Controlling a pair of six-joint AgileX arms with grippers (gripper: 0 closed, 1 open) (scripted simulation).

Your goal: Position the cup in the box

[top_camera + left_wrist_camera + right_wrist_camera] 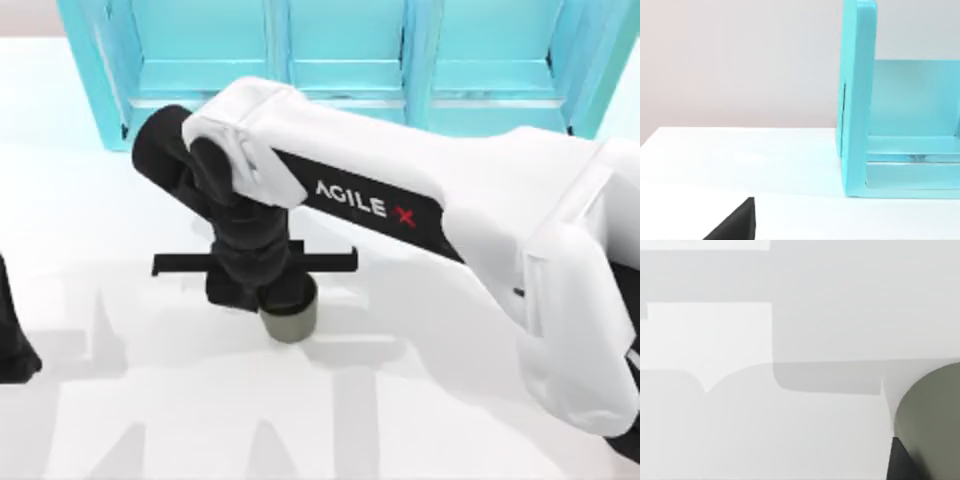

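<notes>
right arm (480,230) is nearest the top camera, white and long, reaching in from the right edge across the table (420,430) toward its middle, wrist bent straight down. right gripper (262,285) sits directly over the cup (290,318), which stands on the table just below the black wrist, partly hidden by it. can't tell whether the claw is open or clamped on the cup; fingers hidden under the wrist. right wrist view has the cup (930,415) very close, with a dark finger (900,460) touching its side.

left arm (12,340) parked at the left edge. its gripper (735,225) is a dark corner in its own wrist view, state can't tell.

farthest back, cyan shelf (340,60) along the far side.

task progress: early, i'd judge. cup on the table, not in any box; grasp, lift, carry and drop all left.
</notes>
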